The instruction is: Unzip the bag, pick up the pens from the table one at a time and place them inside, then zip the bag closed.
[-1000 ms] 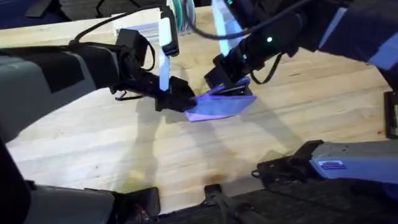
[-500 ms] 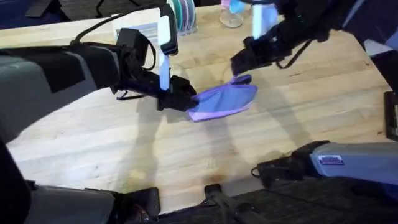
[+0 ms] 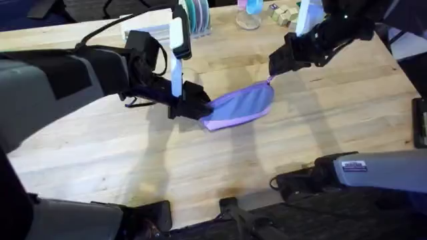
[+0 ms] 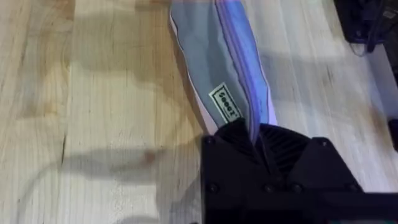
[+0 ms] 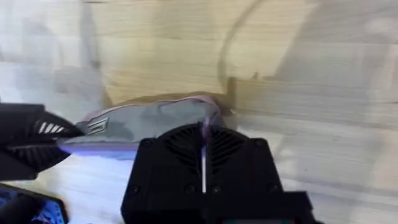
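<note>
The grippers carry it all, and the bag [image 3: 240, 109] hangs just beyond the table's middle, toward the far edge, stretched taut between both arms. The left gripper [image 3: 197, 107] is clamped on the bag's near-left end — the left wrist view shows fabric pinched in its closed fingers. The right gripper [image 3: 279, 67] is closed on the pull tab at the far-right end. Risk here, I'd judge — pull too hard and the tab slips free, or the bag tears out of the left grip
</note>
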Motion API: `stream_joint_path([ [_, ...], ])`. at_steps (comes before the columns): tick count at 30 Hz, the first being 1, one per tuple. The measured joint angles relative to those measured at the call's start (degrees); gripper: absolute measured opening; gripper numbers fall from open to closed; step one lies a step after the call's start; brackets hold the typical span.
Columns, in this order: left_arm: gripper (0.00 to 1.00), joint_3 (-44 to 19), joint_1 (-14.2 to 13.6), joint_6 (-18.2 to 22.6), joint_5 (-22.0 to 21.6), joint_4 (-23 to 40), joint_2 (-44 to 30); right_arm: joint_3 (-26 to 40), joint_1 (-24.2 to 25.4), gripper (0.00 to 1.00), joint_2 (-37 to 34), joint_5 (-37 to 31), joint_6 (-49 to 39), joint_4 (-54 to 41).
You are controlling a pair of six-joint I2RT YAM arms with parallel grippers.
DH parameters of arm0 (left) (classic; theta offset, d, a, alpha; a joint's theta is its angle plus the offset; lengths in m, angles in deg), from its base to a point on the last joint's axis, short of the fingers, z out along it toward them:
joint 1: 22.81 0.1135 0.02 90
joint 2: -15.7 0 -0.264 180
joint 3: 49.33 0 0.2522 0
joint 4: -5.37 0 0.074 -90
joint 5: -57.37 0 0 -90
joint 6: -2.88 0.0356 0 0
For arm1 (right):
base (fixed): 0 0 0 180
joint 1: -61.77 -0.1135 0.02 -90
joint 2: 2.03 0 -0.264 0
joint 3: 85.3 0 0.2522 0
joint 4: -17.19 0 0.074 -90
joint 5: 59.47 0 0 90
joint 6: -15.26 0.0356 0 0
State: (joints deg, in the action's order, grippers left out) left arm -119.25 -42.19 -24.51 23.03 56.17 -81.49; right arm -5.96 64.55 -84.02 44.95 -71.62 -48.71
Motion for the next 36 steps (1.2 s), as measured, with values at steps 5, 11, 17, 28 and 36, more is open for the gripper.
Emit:
stream_joint_path([
  [5,0.043,0.0,0.0,0.0,-0.2,0.0,0.0,0.0,1.9,0.030,-4.0,-0.4,-0.6,0.1],
  [11,0.043,0.0,-0.2,0.0,-0.2,0.0,0.0,0.0,3.6,0.031,-8.7,-1.7,-0.8,0.9],
  [17,0.043,0.0,-0.3,0.0,-0.2,0.0,0.0,0.0,3.8,0.032,-12.8,-1.7,-0.8,1.6],
  [28,0.042,0.1,-0.2,0.0,-1.3,0.4,0.0,3.1,5.0,0.882,-9.6,1.2,-1.5,2.0],
  [36,0.148,0.1,-0.2,0.2,-1.3,0.4,0.0,4.5,5.0,0.997,-3.2,7.3,-2.2,-0.3],
])
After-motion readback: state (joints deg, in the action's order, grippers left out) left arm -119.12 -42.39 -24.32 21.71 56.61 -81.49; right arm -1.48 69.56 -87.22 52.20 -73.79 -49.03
